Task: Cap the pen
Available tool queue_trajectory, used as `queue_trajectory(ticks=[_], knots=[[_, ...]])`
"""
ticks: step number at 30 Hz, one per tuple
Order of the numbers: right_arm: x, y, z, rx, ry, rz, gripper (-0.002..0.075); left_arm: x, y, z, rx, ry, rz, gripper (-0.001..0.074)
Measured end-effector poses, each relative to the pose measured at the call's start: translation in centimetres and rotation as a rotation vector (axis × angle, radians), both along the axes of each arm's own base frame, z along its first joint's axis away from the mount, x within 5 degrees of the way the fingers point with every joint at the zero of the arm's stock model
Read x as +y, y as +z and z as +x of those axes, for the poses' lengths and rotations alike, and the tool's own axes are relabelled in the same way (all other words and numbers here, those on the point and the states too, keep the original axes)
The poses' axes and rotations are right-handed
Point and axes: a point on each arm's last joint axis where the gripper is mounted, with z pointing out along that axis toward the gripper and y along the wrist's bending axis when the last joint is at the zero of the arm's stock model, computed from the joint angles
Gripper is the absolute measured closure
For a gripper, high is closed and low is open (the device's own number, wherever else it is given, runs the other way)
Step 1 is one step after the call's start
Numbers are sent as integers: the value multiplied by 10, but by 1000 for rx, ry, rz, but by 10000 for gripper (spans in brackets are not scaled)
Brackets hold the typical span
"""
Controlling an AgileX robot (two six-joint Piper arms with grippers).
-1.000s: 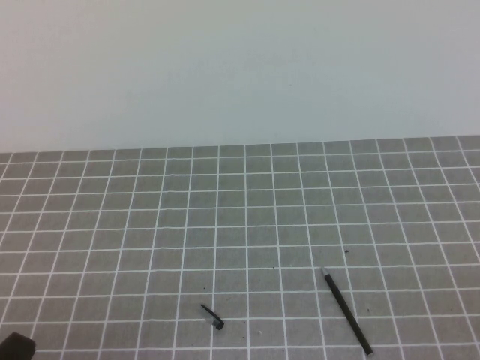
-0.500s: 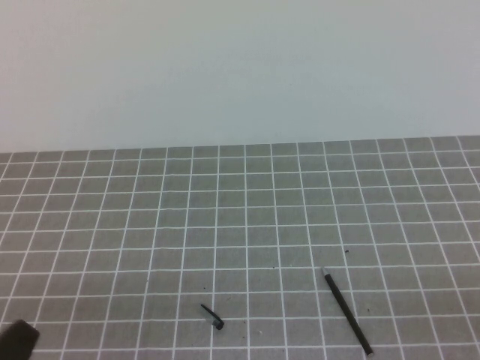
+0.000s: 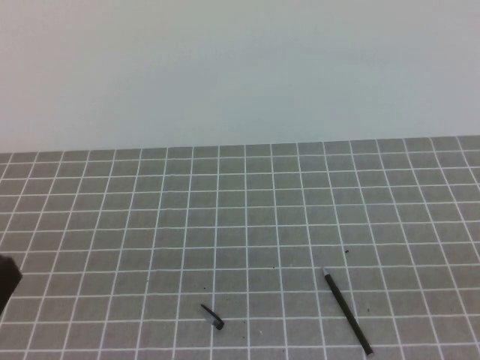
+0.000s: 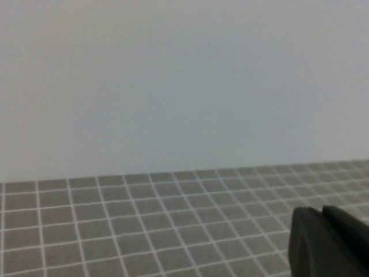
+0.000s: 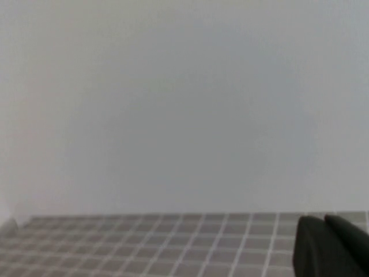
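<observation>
The pen (image 3: 346, 309) is a thin black stick with a pale tip. It lies diagonally on the grid mat at the front right in the high view. The short black cap (image 3: 213, 317) lies about four squares to its left, near the front middle. My left gripper (image 3: 6, 279) shows only as a dark corner at the left edge, far from both. In the left wrist view the left gripper (image 4: 318, 212) has its fingers together and holds nothing. My right gripper (image 5: 323, 221) is outside the high view. Its fingers are together and empty over the mat.
The grey grid mat (image 3: 240, 217) covers the table up to a plain pale wall (image 3: 240, 67) at the back. A few small dark specks lie on the mat near the pen and cap.
The left gripper's dark corner has moved up the high view's left edge, away from the front. The pen and cap have not moved.
</observation>
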Motion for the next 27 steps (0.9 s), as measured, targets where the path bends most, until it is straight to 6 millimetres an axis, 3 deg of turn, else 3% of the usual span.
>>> queue_trajectory(ticks=[6,12,20,27], knots=[[-2,15,6,74,5,-97,729,-9,-4,32,148,-90,202,739],[-3,13,20,342,63,-68,729,-28,-4,62,293,-316,441,739],[9,3,38,684,258,-92,729,-53,13,90,248,-635,863,739],[13,2,40,715,303,-50,729,-77,3,118,177,-761,1228,738]])
